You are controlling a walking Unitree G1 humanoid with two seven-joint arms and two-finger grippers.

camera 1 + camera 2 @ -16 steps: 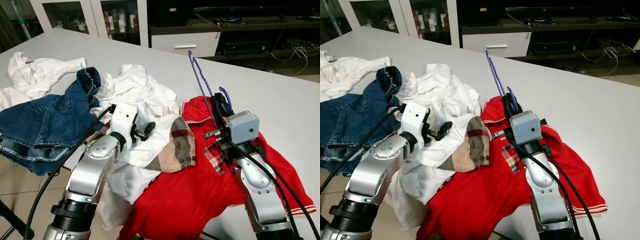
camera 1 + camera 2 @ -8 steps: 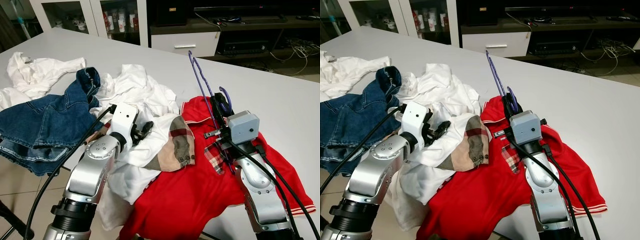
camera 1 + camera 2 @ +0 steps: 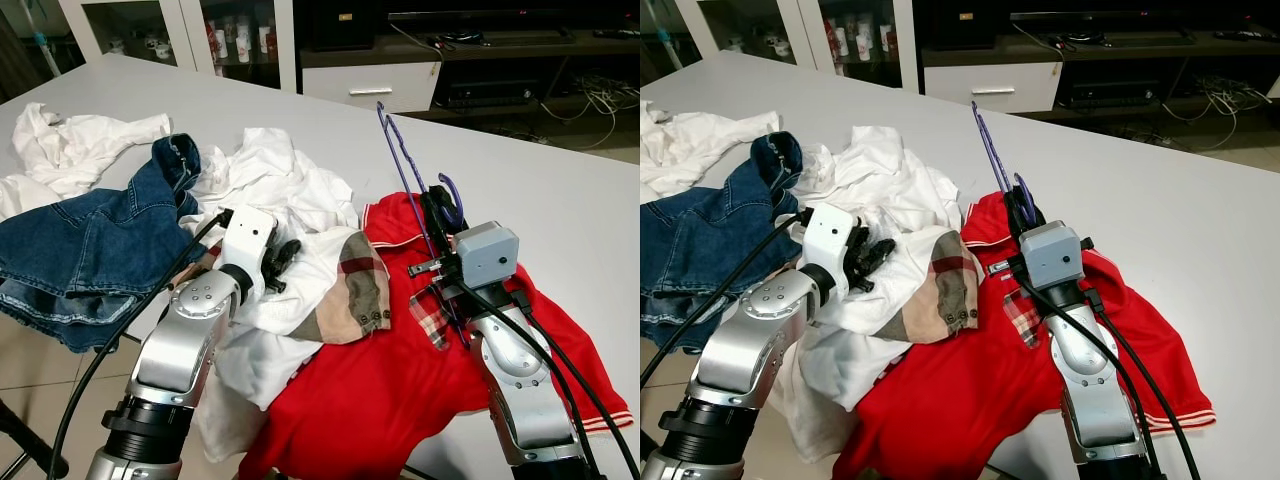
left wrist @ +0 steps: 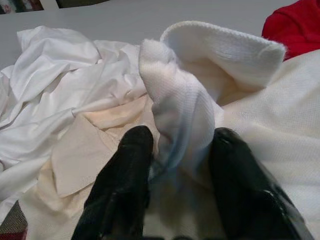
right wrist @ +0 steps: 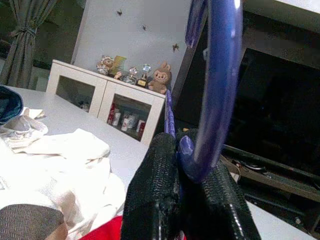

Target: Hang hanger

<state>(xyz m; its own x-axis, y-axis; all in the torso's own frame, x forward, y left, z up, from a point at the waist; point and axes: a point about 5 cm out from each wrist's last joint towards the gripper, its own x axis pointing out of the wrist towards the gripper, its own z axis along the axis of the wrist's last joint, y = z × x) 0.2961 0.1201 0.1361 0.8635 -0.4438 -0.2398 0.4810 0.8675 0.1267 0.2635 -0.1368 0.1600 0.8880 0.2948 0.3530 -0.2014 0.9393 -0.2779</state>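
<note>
The purple hanger (image 3: 410, 185) is being held upright above the red shirt (image 3: 400, 380) by the right gripper (image 3: 437, 210), pinched on its neck, while a fold of the white shirt (image 4: 190, 115) is between the open fingers of the left gripper (image 4: 175, 160), so threading the hanger into that garment's collar is judged next.

The two head views are evenly lit and sharp, with soft daylight on the pale grey table top (image 3: 560, 190) and only weak shadows under the clothes. In the left wrist view, the left gripper (image 4: 182, 150) is blurred, while the fold of white knitted cloth (image 4: 190, 100) between its fingers is bright. In the right wrist view, the curved purple plastic hanger (image 5: 215, 90) just beyond the right gripper (image 5: 192, 165) is out of focus, and the room behind is dim.
</note>
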